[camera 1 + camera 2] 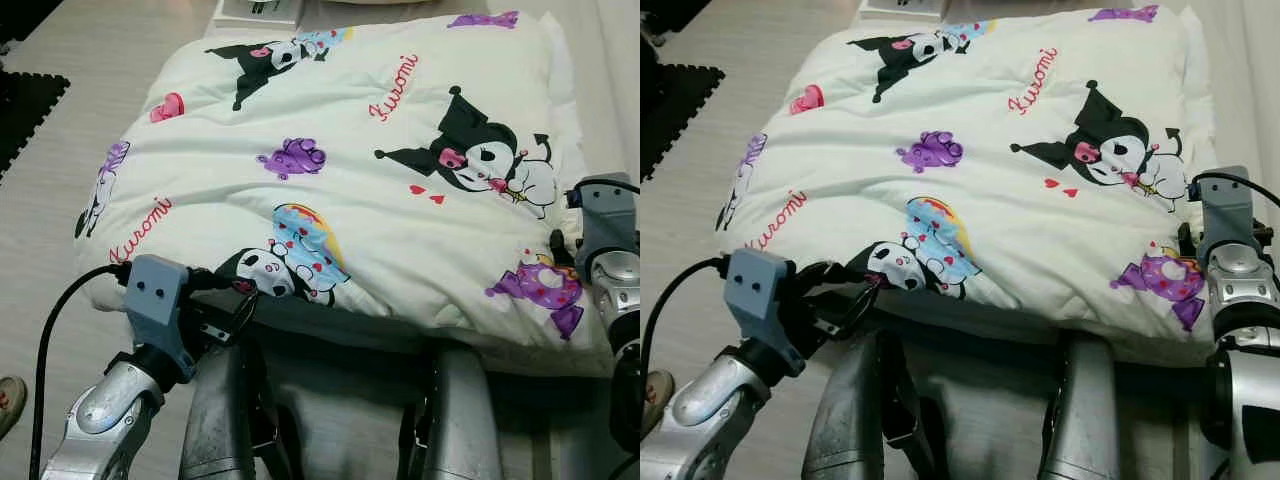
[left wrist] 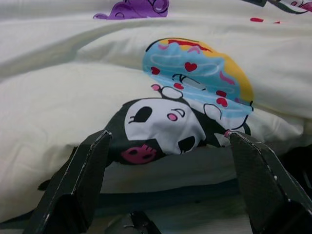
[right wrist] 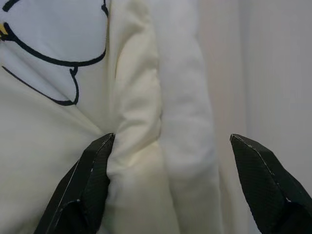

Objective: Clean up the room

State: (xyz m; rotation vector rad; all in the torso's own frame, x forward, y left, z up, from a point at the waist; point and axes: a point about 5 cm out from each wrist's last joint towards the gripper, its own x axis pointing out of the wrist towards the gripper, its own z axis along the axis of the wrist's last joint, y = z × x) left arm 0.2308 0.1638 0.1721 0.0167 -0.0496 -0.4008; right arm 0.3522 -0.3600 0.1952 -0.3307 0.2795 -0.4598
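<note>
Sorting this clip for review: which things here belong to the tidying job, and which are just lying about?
In the job:
- folded quilt
- left gripper, open at its near edge
- right gripper, open at its side edge

Lying about:
- black foam mat
- white box beyond the quilt
- shoe

My right gripper (image 3: 168,180) is visible at the quilt (image 1: 340,150) edge in the head views. The quilt's far corner and a white box (image 1: 256,10) are cut off at the frame top.

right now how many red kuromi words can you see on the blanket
2 on the blanket: one Kuromi word near the far middle, one Kuromi word by the near left edge. Folds may hide others.
</note>
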